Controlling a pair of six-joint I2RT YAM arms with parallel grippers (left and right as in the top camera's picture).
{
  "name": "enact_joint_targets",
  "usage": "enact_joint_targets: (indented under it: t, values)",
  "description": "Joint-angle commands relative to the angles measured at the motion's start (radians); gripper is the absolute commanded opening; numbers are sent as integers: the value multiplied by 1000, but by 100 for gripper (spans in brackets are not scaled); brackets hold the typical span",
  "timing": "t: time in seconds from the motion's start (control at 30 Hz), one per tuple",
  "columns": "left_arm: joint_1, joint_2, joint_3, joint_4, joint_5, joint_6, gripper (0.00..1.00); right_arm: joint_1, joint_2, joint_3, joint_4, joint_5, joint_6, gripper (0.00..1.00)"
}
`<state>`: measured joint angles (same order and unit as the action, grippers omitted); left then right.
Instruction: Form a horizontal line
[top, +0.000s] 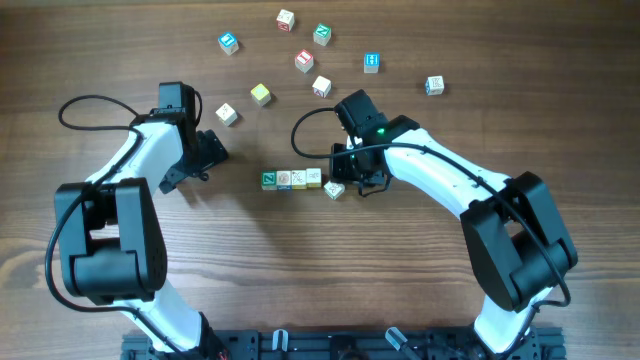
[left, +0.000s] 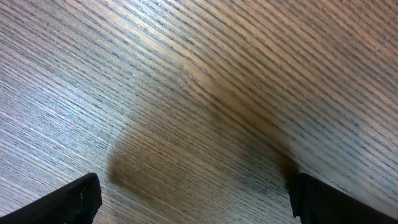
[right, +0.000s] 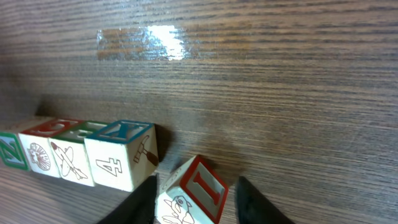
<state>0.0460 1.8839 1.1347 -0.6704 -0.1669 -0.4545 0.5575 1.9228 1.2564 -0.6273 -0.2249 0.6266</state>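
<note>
Wooden red-edged letter cube (right: 193, 193) sits skewed just beside the horizontal line (top: 292, 179) of cubes, needs squaring; right gripper (right: 196, 190) straddles it, jaws parted; left gripper (left: 193, 199) spread, empty.

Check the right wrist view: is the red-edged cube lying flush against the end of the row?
No, the red-edged cube sits turned at an angle, not edge to edge with the row.

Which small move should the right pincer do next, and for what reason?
Probably turn the red-edged cube square and slide it against the end cube of the row. It lies skewed between the open fingers of the right pincer, apart from the row and a little off its line.
</note>
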Motion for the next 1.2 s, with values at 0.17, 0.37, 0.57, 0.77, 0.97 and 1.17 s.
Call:
enact_joint_targets:
  t: [0.17,0.37,0.57,0.77,0.97,1.17]
  values:
    - [-3,11,-5,-3,-6,-2,100,-6,18,-2,55,45,5,49]
    - [-3,11,-5,-3,-6,-2,100,-95,18,-2,7,-13,2,56]
    - [-3,11,-5,-3,-6,-2,100,-97,18,-2,-102,-28,2,68]
    - [-3,11,-5,-3,-6,-2,100,-92,18,-2,-246,-66,6,10]
    - [-3,11,-5,-3,-6,-2,100,6,18,-2,-247,-61,9,4]
    - [-3,11,-5,-3,-6,-2,100,113,18,-2,-209,30,239,4]
